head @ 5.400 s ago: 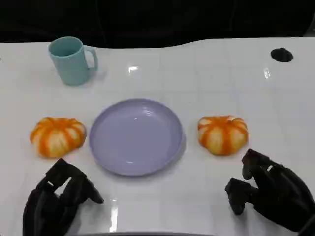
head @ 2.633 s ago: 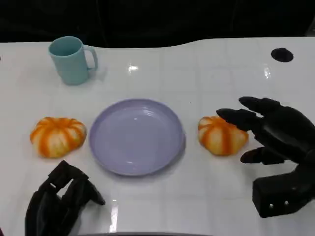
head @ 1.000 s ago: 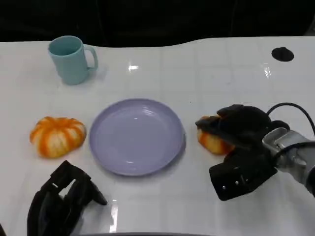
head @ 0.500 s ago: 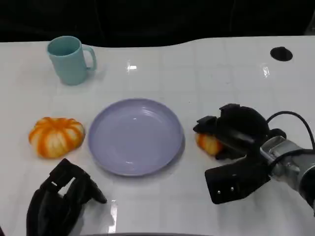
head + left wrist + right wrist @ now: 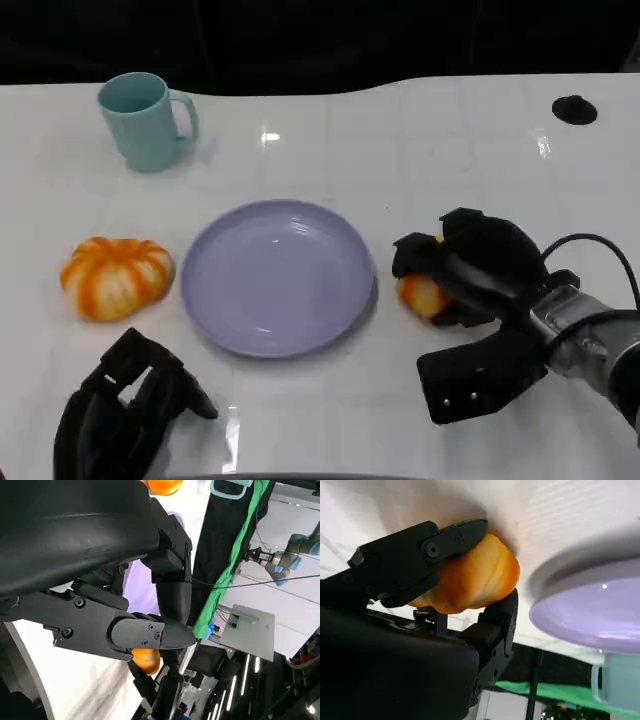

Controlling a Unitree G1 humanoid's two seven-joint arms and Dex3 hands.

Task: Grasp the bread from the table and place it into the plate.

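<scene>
My right hand grips an orange-and-white bread roll just right of the lavender plate; most of the roll is covered by the fingers. In the right wrist view the roll sits between my fingers, with the plate's rim close beside it. A second, similar roll lies on the table left of the plate. My left hand rests near the front edge with fingers curled in, holding nothing. In the left wrist view its dark fingers fill the foreground.
A teal mug stands at the back left of the white table. A dark round hole marks the table's far right. A black cable runs along my right forearm.
My right hand came forward from the front edge, reached over the right roll and closed around it. In the last half second it has moved a little. The left hand stayed put.
</scene>
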